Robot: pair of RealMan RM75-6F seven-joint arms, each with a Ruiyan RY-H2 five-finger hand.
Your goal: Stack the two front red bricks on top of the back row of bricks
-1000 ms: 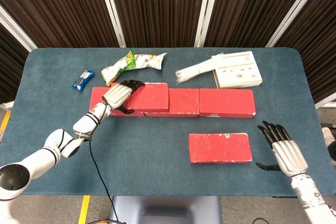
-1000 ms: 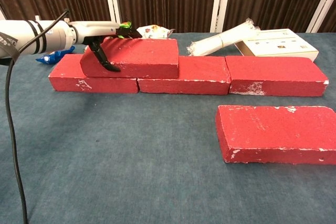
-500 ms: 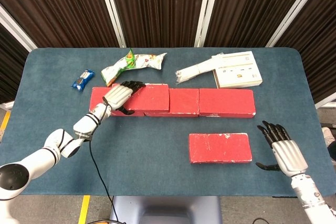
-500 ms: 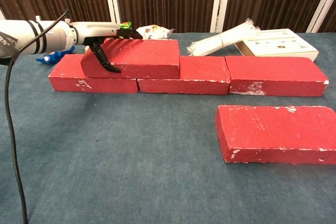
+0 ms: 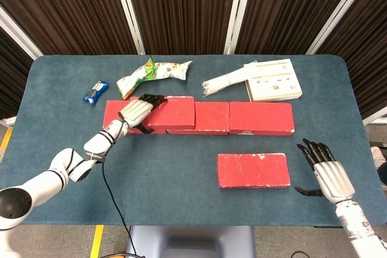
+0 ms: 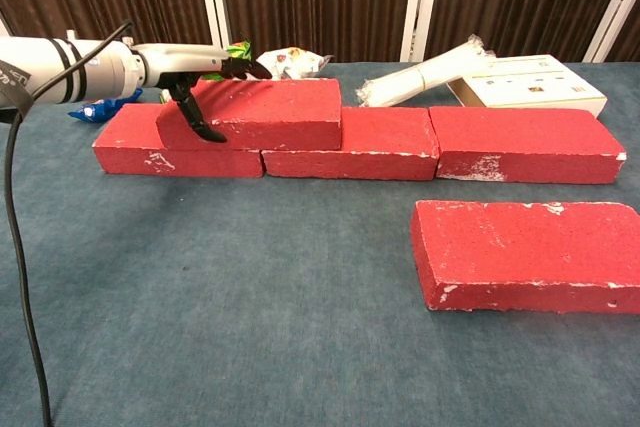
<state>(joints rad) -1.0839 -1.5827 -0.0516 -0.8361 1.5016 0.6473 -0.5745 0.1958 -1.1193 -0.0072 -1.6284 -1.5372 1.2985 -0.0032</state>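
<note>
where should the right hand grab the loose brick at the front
Probably across its short width, from above: the brick lies flat with its top and both long sides bare. The right hand, open just off its right end, could take that end, thumb front, fingers behind.

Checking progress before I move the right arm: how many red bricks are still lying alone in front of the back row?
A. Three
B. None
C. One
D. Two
C. Only one front brick lies alone on the table near the open right hand; the other brick sits on top of the back row with the left hand around its end.
</note>
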